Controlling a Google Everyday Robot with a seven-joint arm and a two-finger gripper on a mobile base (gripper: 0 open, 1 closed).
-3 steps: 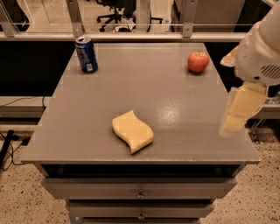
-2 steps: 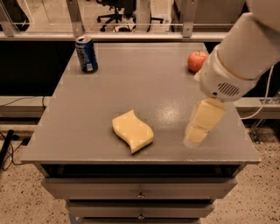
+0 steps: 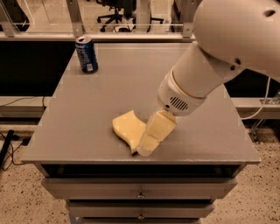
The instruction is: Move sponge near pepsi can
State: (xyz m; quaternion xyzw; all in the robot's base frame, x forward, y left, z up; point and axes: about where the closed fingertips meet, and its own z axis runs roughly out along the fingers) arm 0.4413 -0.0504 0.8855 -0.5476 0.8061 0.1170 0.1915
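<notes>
Position: my gripper (image 3: 148, 142) is low over the front edge of the grey table (image 3: 83, 131), tilted down and to the left, its tip at the right-hand edge of the sponge (image 3: 126, 127). From this view it overlaps that edge; whether it touches the foam, I cannot tell (it reads as one pale block), but it is open.

Sponge: lying flat on the front centre of the tabletop, close to the front edge.

Pepsi can (image 3: 86, 54): upright at the rear left corner, well apart from the sponge, with grey tabletop between them.

Obstructions: my white arm (image 3: 205, 74) crosses in from the upper right and hides the right rear part of the tabletop.

Surroundings: drawers (image 3: 140, 188) under the tabletop, a metal rail (image 3: 131, 37) just behind the table, an office chair (image 3: 114, 11) beyond it, dark cables (image 3: 6, 148) on the floor at left, a white cable (image 3: 260, 107) hanging at right.
</notes>
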